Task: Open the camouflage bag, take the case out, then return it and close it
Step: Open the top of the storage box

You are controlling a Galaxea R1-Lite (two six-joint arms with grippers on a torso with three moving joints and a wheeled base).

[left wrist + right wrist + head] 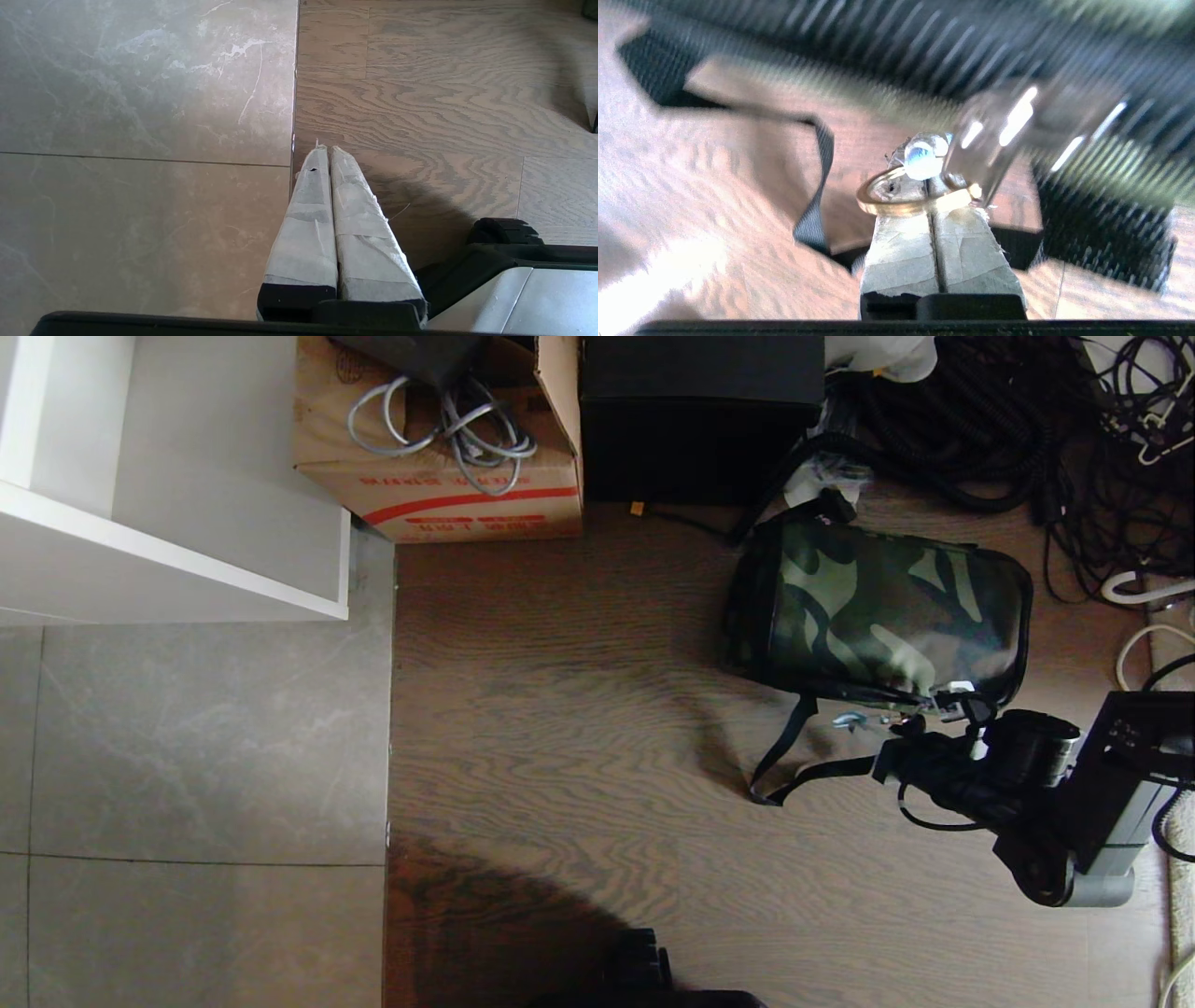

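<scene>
The camouflage bag lies on its side on the wooden floor, near the floor's far right part, its green, brown and black face up. Black straps trail from its near edge. It looks zipped shut. A metal ring, apparently the zipper pull, sits at that near edge.

camouflage bag lies on the wood floor — cardboard box and black box behind it.

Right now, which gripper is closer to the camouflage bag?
Right. The right gripper sits at the near edge of the camouflage bag, shut on its metal zipper ring. The left gripper hangs shut over bare floor, away from the bag.
</scene>
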